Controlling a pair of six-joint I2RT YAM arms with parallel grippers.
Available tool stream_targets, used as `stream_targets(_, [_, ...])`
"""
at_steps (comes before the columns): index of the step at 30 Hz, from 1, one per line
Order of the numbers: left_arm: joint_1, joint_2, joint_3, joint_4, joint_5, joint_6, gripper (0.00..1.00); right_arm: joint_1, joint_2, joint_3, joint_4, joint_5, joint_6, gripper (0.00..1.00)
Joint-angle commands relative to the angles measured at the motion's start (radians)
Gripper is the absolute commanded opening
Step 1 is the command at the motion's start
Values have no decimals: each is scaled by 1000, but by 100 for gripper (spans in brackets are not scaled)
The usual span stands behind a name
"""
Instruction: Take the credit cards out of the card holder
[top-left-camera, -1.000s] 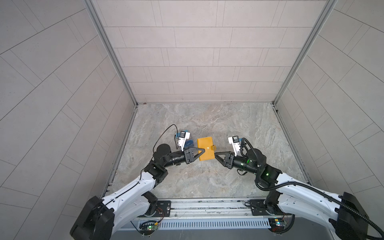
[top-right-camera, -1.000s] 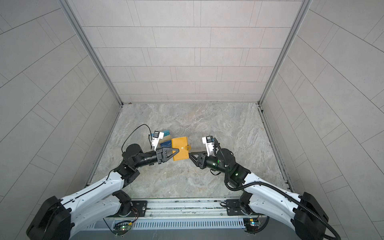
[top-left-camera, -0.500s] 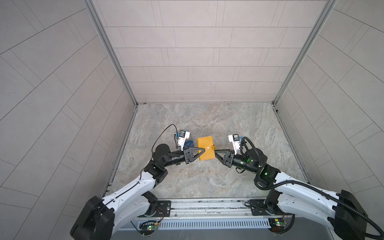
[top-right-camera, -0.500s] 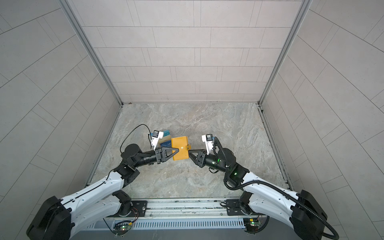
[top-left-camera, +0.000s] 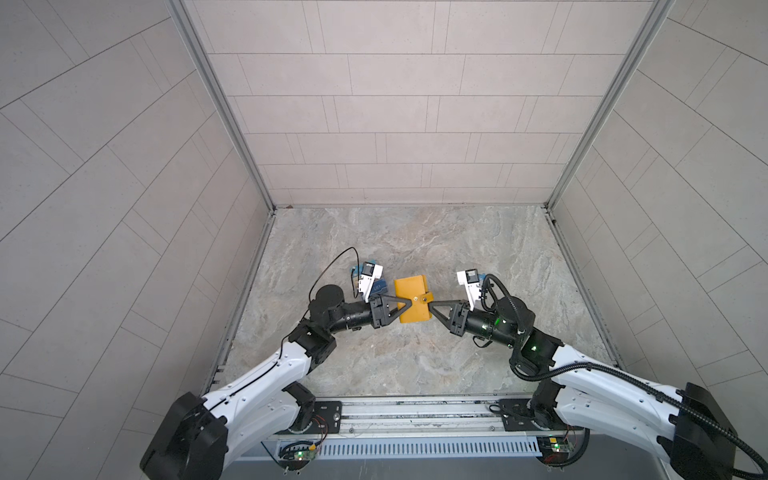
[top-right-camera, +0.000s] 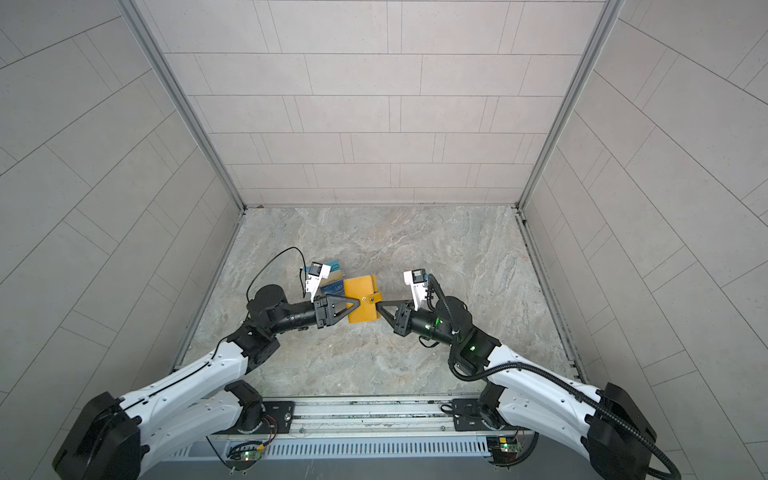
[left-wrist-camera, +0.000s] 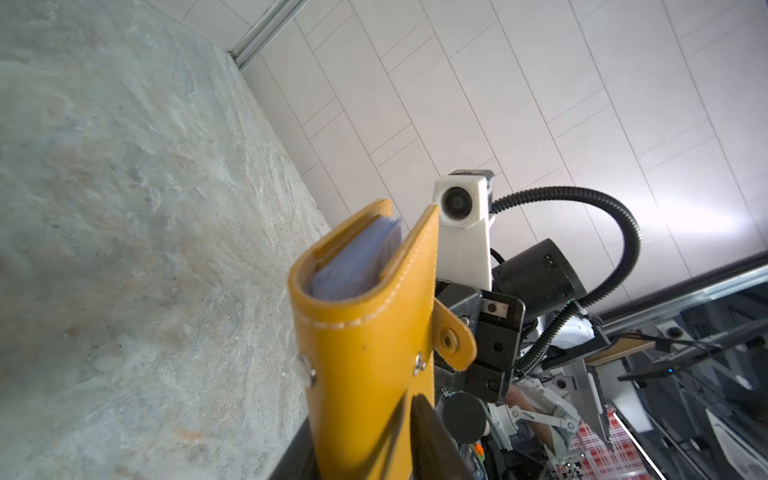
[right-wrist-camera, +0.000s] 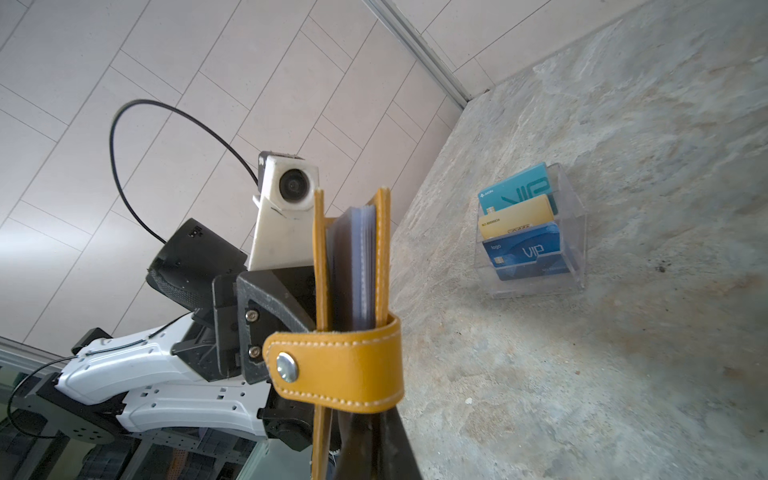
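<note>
I have the card holder (top-left-camera: 411, 298) up off the worktop (top-left-camera: 415, 365), slung between both arms in both top views. My right claw (top-left-camera: 432, 306) is clenched at the tab edge and, as far as I can judge, pinches one cover. My left claw (top-left-camera: 409, 305) straddles the spine edge, and I cannot tell whether it grips or sits loose.

The snap tab (right-wrist-camera: 336, 365) is undone at the open edge. Only bluish sleeves (left-wrist-camera: 357, 257) show inside, with no credit cards visible among them. So I reckon I am at the opening step. Next, one claw must hold a cover firm while the other draws the second cover open, without twisting the booklet free.

Nearby on the worktop sits a clear stand (right-wrist-camera: 575, 216) with a teal card (right-wrist-camera: 519, 187), a gold card (right-wrist-camera: 519, 216) and a blue card (right-wrist-camera: 528, 251) upright in its tiers. Whether those belong to the job I cannot say.

The worktop is grey, veined and stone-look. Pale tiled panels (top-left-camera: 395, 104) wall it on three sides, and a metal rail (top-left-camera: 415, 415) runs along my near edge.
</note>
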Motion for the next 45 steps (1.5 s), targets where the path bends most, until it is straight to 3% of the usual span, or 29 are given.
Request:
stream_targets(1, [-11,-39,46,-175,-57,133,42,4,-34,39,-92,42,-47,0])
stream_targets(6, [-49,-45,61,-274,-131,199,49,4,-29,61,-197,93,-80,0])
stream_targets(13, [-186,38,121,-350,-204,276,53,13,-5,118,-366,175,-146,0])
stream_targets(18, [-207,98,127,-338,-245,267,53,30,22,153,-446,244,-169,0])
stream_targets(26, [-210,66,146,-493,-431,293,56,39,35,155,-478,289,-166,0])
stream_targets(37, [-232,94,98,-340,-406,239,65,57,86,150,-461,319,-162,0])
stream_targets(45, [-261,202,114,-294,-421,210,62,76,125,140,-444,346,-150,0])
